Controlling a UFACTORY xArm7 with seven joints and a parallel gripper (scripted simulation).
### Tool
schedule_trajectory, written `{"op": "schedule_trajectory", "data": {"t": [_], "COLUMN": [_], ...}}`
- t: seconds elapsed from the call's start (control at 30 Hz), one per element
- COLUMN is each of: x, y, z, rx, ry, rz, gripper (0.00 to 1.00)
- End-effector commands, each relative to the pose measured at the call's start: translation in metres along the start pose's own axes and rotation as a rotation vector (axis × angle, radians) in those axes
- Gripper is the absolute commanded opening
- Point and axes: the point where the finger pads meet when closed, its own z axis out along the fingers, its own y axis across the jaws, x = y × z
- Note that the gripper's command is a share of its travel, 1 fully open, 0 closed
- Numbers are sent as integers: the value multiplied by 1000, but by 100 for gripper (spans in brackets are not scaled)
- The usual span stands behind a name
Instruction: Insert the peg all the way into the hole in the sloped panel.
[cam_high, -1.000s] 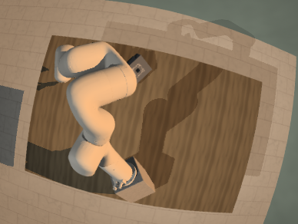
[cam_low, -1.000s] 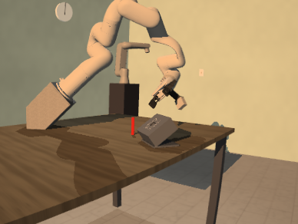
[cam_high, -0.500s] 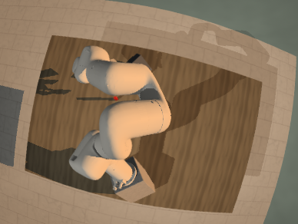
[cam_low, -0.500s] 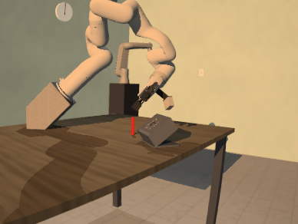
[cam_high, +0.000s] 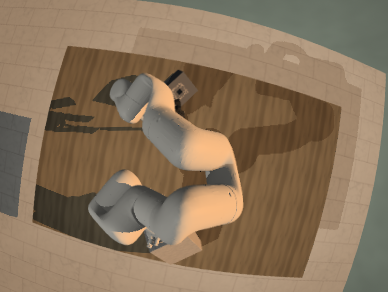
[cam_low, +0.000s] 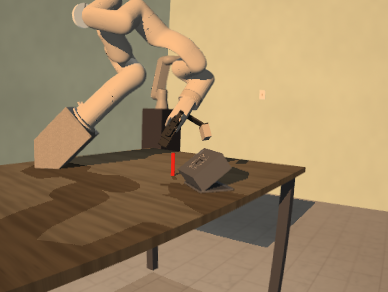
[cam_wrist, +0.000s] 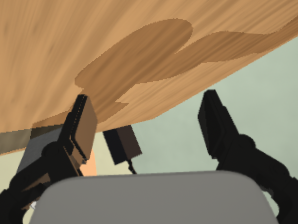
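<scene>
The red peg (cam_low: 173, 164) stands upright on the wooden table, just left of the sloped panel (cam_low: 205, 169). The panel is a grey-brown tilted box; its face with the dark hole shows from above (cam_high: 181, 89). My gripper (cam_low: 186, 129) hangs a little above the peg and the panel, tilted, with its fingers wide open and nothing between them. In the wrist view the open fingers frame the table's edge and the wall; neither peg nor panel shows there. From above, the arm hides the peg and the gripper.
A dark brown box (cam_low: 156, 129) with a tan post stands behind the peg at the table's back. The arm's slanted base block (cam_low: 62, 137) sits at the left. The table's far edge (cam_low: 280, 172) is close to the panel.
</scene>
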Motion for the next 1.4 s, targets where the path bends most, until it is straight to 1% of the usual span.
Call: {"op": "schedule_trajectory", "data": {"t": [0.0,0.13,0.2,0.27,0.47,0.7,0.9,1.37], "x": [-6,-6,-6,-5,4,19,21,30], "y": [-14,-29,-29,-37,-59,-81,-83,-90], "z": [5,3,3,1,-13,-42,-46,-31], "rx": [97,175,175,211,312,405,413,413], "ry": [71,141,141,180,313,488,507,507], "rz": [32,57,57,68,98,122,123,123], "gripper": [100,100,100,100,100,100,100,100]}}
